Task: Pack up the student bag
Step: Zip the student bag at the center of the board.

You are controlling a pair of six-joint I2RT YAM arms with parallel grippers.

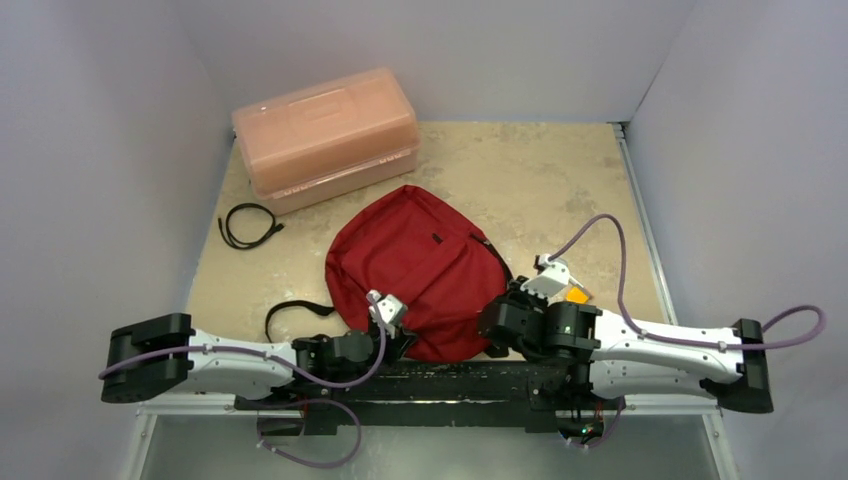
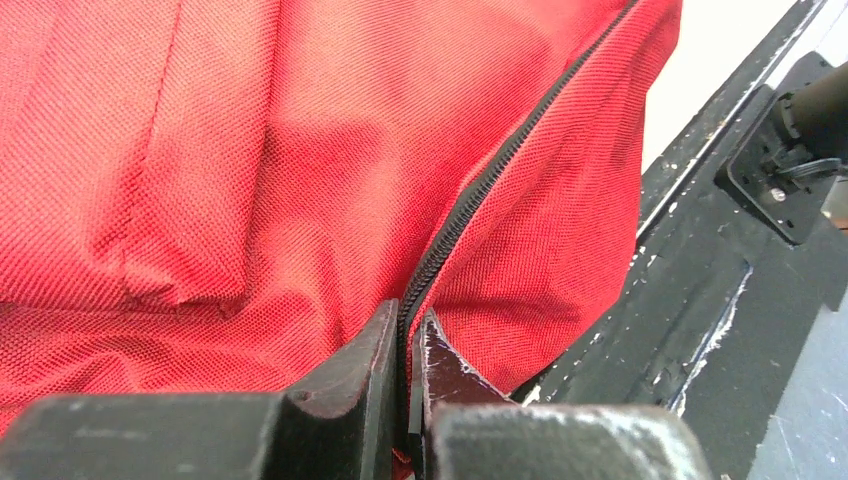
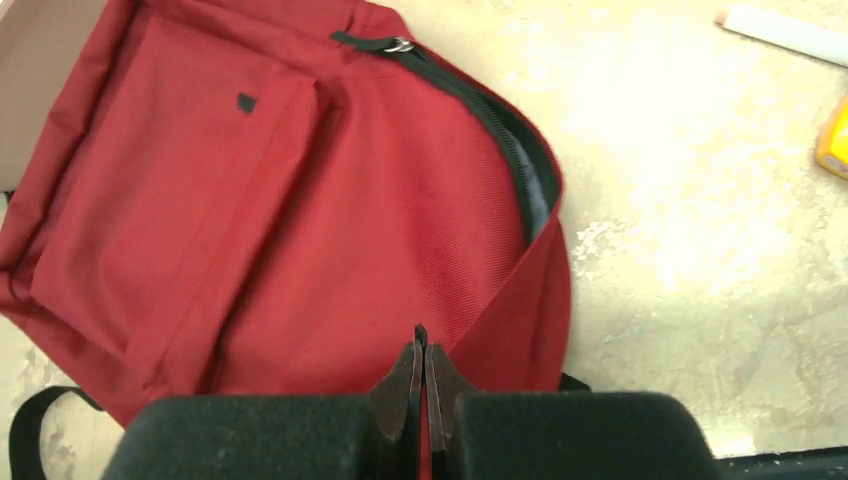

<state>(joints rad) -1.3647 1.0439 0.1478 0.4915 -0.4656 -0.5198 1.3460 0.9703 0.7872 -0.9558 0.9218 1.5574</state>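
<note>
Got student bag (image 1: 415, 270) flat on counter (image 1: 540, 180), front pocket (image 3: 190, 200) up, directly ahead of both tools and touching each. Left tool (image 2: 408, 330) closed on the bag's zipper seam (image 2: 480, 190), teeth running straight out from between the fingers. Right tool (image 3: 420, 360) closed too, at the near hem (sliver of red between the fingers, so probably pinching fabric). Long axis roughly forward from the tools, leaning toward the left tool's side. Main zipper (image 3: 500, 130) ahead-right of right tool, arcing along that edge, partly open, pull (image 3: 400, 44) at the far end. Judging from that: mouth facing the right arm's side, so nearer that arm. Next move likely hinging on spreading that mouth, left holding, right pulling away along the zipper line. Risk: thin pinch slipping off the fabric. Loose stuff all outside the bag: yellow item (image 3: 835, 140) right of right tool, black cable (image 1: 248, 225) and plastic box (image 1: 325, 135) well ahead-left of left tool.
</note>
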